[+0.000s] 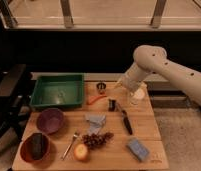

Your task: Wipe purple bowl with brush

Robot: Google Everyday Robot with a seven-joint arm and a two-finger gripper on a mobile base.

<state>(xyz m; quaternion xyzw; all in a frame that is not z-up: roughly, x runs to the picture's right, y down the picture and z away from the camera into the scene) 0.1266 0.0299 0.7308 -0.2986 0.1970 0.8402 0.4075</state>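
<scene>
Gripper [135, 95] hovers just behind the brush [126, 122], jaws apart. I judge the brush light, stiff and slim, so I'd grab mid-handle. Purple bowl [50, 120] is rigid and may slide.

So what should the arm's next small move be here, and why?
Probably lower the gripper toward the handle of the brush. The gripper hovers over the far right of the table, while the brush lies untouched on the wood just nearer the camera. The purple bowl sits on the left in view, so grasping the brush likely comes first.
</scene>
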